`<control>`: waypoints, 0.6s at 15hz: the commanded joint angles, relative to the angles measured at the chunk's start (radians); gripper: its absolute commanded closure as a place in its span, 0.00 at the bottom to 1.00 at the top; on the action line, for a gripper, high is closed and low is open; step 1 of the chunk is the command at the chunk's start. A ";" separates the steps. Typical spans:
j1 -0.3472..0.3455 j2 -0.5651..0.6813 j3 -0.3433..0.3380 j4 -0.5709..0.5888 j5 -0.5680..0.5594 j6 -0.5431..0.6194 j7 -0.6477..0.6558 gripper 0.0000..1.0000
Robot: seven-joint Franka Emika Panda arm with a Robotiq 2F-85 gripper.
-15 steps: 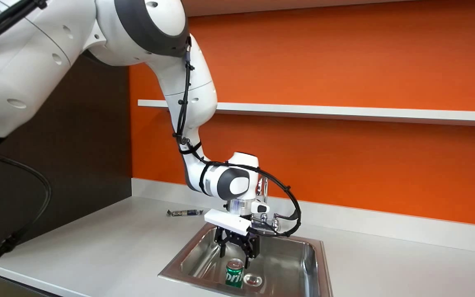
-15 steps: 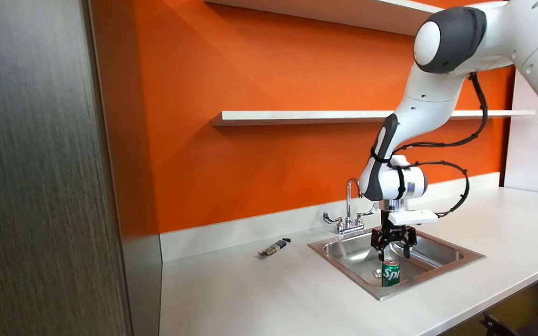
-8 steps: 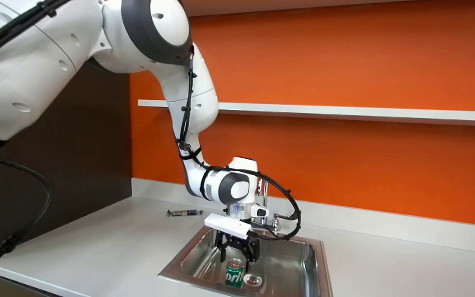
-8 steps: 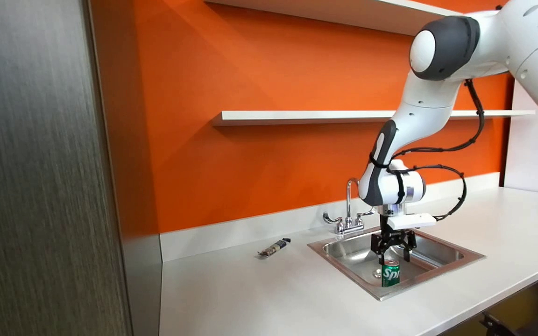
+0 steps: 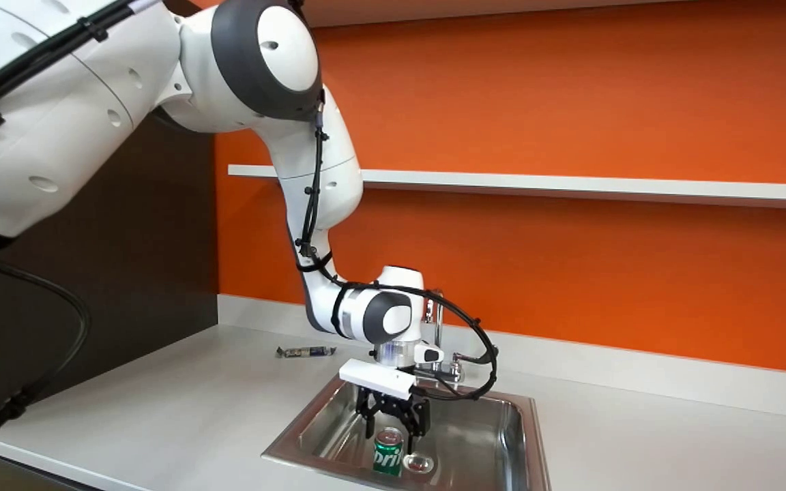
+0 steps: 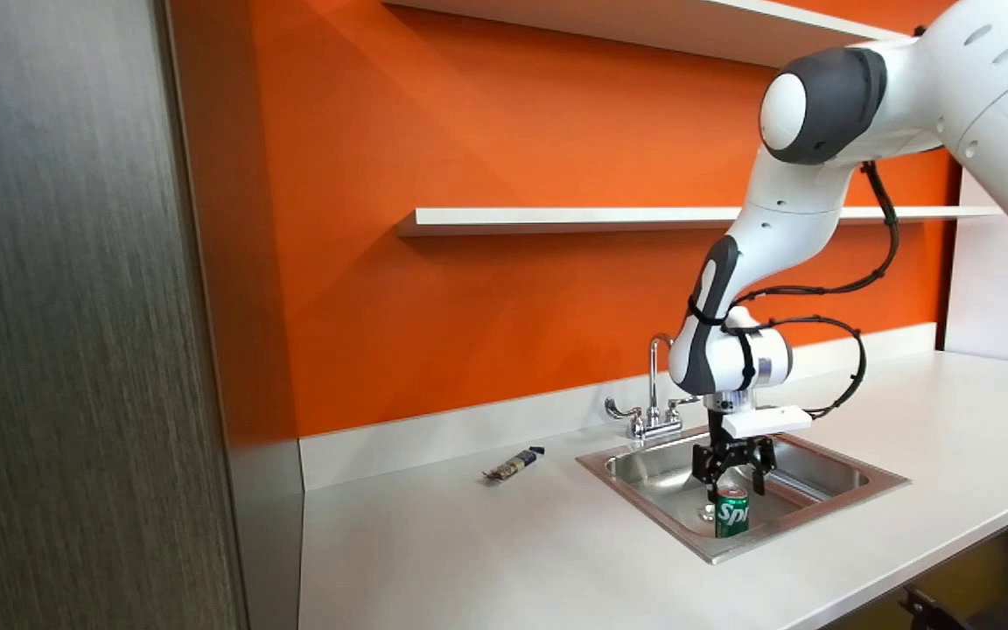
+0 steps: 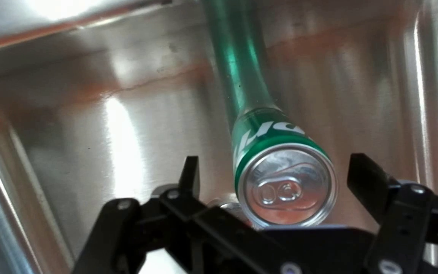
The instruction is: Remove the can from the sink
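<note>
The green can with white lettering and a silvery top stands upright in the sink in both exterior views (image 5: 387, 458) (image 6: 731, 514). The stainless-steel sink shows its flat rim (image 5: 537, 443) (image 6: 810, 518). My gripper (image 5: 390, 440) (image 6: 736, 492) points down, with its fingertips around the level of the can's top. In the wrist view, the gripper (image 7: 275, 167) is open, with one finger on each side of the can's lid (image 7: 287, 186) and a gap at both sides. The lid's lower edge is partly hidden behind the gripper body.
The round drain (image 5: 418, 464) lies beside the can. The chrome faucet (image 6: 654, 385) stands behind the sink, close behind the wrist. A wrapped bar (image 5: 306, 352) lies on the white counter (image 6: 434, 542). A white shelf (image 5: 570, 184) runs along the orange wall.
My arm and gripper have moved down, bringing the fingers lower toward the can. The gripper stays open. The can has not moved.
</note>
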 commanded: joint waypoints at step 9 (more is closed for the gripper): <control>0.010 0.050 0.000 0.044 -0.054 0.016 0.062 0.25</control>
